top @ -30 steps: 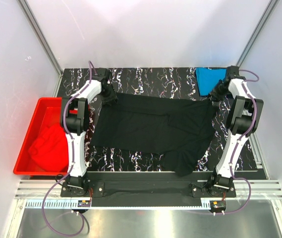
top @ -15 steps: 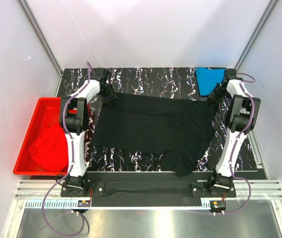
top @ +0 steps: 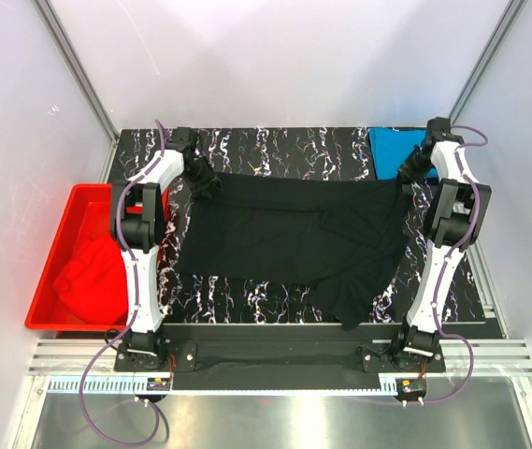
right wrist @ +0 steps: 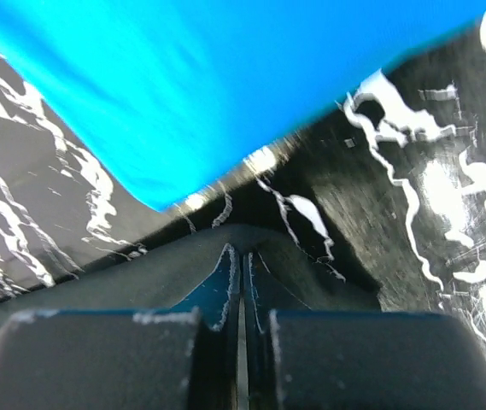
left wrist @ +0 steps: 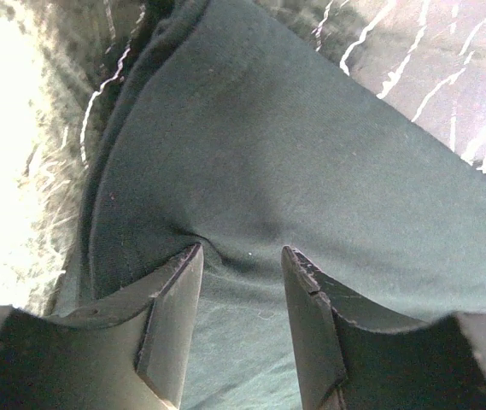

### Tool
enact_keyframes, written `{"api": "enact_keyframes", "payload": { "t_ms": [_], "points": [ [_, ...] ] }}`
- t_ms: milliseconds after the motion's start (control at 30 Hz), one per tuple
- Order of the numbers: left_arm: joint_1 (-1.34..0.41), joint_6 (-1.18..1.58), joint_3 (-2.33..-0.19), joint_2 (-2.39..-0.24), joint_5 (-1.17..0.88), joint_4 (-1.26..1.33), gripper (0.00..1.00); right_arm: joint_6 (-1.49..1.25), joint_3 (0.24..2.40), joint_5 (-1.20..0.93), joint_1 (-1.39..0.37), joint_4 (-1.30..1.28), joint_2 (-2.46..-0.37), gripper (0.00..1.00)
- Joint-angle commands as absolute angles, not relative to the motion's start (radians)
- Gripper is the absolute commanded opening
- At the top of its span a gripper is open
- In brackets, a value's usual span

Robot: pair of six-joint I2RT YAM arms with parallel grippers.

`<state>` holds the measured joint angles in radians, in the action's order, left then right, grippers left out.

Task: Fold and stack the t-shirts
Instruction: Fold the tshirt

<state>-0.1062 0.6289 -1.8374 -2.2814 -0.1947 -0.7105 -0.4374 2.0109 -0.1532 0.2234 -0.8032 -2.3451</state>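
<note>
the left gripper (left wrist: 241,250) sits on the far left corner of the black t-shirt (top: 294,238), its two fingers (left wrist: 174,316) standing a narrow gap apart with dark cloth showing between them and a small pucker of fabric at the tip of one. whether that cloth is truly pinched cannot be told from the wrist view. the right gripper (right wrist: 239,252) is at the shirt's far right corner, its fingers pressed together to a thin slit, with a ridge of the dark fabric caught at the tips.

the black t-shirt lies spread across the middle of the marbled black table (top: 284,150), its far edge running between the two grippers. its near right part trails in a loose flap toward the near edge of the table.

the blue t-shirt (top: 392,148) lies flat in the far right corner of the table, just beyond the right gripper and apart from the black one. in the right wrist view its bright edge fills the upper part.

the red t-shirt (top: 88,276) lies crumpled inside the red tub (top: 55,234), just left of the table.
</note>
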Motion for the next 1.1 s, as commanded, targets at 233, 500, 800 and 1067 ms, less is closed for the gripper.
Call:
{"api": "enact_keyframes", "payload": {
  "t_ms": [233,500,800,1067],
  "points": [
    [-0.124,0.571,-1.844,-2.16,-0.163,-0.781,0.71,-0.426,2.208,-0.006,0.235,-1.092,-2.326,0.56],
    [-0.233,0.491,-1.637,-1.828,-0.02,-0.873,0.78,-0.416,1.82,0.018,0.157,-1.153,-1.886,0.61],
    [-0.302,0.581,-1.307,-1.544,0.11,-0.956,0.66,-0.589,1.117,-0.173,-0.112,-1.06,-1.315,0.53],
    [-0.299,0.733,-1.104,-1.532,0.258,-0.977,0.58,-0.641,0.806,-0.288,-0.204,-1.074,-1.051,0.42]
  ]
}}
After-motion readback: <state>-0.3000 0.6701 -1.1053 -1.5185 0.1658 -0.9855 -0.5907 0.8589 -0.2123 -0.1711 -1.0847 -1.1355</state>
